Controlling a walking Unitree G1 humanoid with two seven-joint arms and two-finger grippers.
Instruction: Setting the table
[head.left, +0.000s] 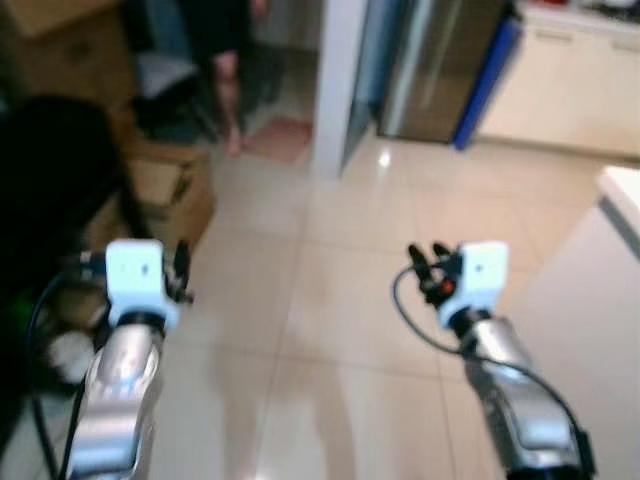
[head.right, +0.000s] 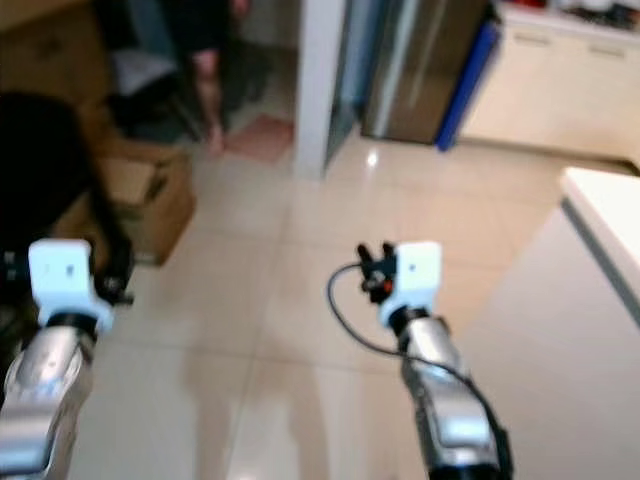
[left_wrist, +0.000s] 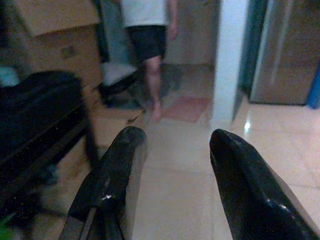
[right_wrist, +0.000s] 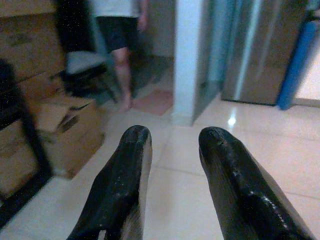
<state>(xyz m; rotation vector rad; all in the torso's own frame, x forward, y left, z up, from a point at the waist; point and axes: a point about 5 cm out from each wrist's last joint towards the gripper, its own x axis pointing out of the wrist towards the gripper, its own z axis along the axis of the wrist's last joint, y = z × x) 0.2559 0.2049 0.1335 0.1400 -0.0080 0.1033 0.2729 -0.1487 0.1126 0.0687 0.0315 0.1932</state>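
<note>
Both arms reach forward over the tiled floor (head.left: 300, 330). The left end effector (left_wrist: 172, 150) and right end effector (right_wrist: 172, 145) are released, grasping nothing. A white table (head.right: 590, 290) edge stands at the robot's right. A person (left_wrist: 147, 45) stands ahead beside cardboard boxes (right_wrist: 65, 125).

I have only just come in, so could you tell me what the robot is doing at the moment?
It is handling nothing yet. Both arms are held out in front over the tiled floor, the left gripper and right gripper with jaws open and empty. Ahead stand a cardboard box, a white pillar and a person; a white counter edges in on its right.
</note>
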